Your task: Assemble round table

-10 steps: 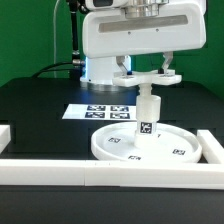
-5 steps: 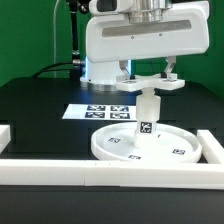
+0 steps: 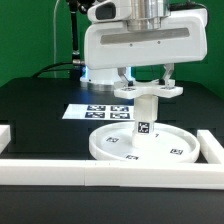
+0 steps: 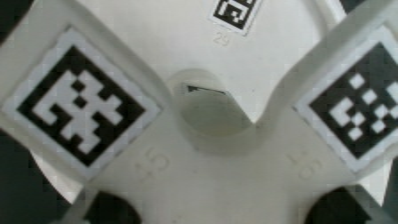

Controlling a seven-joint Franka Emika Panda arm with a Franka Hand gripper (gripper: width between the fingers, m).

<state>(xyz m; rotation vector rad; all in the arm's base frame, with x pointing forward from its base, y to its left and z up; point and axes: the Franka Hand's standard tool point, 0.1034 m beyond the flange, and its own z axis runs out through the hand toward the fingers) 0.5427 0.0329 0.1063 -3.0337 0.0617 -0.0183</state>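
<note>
One leg point(image 3: 147, 108) upright in disc point(image 3: 176, 140), fingers point(image 3: 168, 73) holding base point(image 3: 147, 89)

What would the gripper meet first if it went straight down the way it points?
Probably the short white cylinder leg standing on the white round disc: the gripper holds the white cross-shaped base right above it; the gap is unclear.

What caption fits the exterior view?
Jaws hold the cross-shaped base over the upright leg standing on the round disc.

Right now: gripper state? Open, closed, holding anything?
Gripper: closed on the cross-shaped base, fingers on either side of it, atop the leg standing on the round disc.
</note>
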